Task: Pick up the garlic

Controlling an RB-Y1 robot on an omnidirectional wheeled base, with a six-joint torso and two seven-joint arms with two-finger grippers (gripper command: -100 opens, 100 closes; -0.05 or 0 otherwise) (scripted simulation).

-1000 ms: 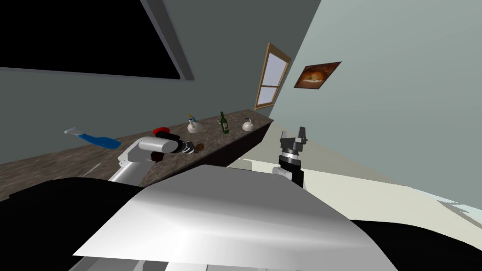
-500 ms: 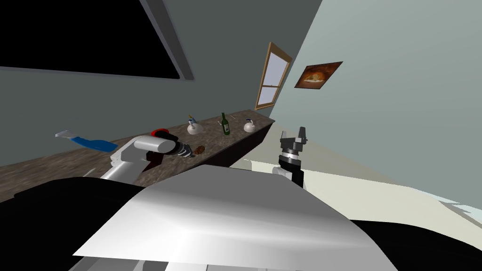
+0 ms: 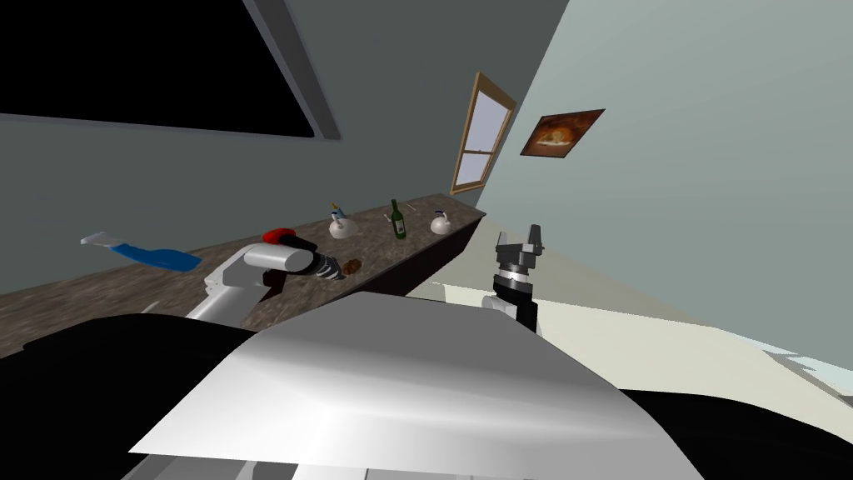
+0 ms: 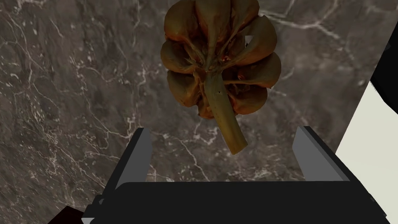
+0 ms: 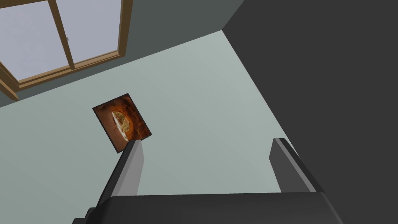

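Note:
The garlic (image 4: 217, 66) is a brown, lobed bulb with a stalk, lying on the dark marbled counter (image 4: 66, 101). Its stalk end reaches in between my left gripper's (image 4: 223, 144) open fingers, while the bulb lies just beyond the fingertips. In the head view the garlic (image 3: 353, 267) lies near the counter's front edge, right in front of my left gripper (image 3: 337, 272). My right gripper (image 3: 521, 242) is raised to the right of the counter, its fingers open and empty.
Further along the counter (image 3: 100, 296) stand two white kettles (image 3: 340, 226) (image 3: 440, 222) and a green bottle (image 3: 398, 219). A red object (image 3: 279, 235) sits behind my left forearm, and a blue-handled tool (image 3: 142, 252) lies to the left. The counter's edge drops to a pale floor (image 4: 373, 128).
My view has hardly shifted, but the blue-handled tool appears further left. The left forearm has drawn back a little along the counter and still points at the garlic. The right arm has not moved.

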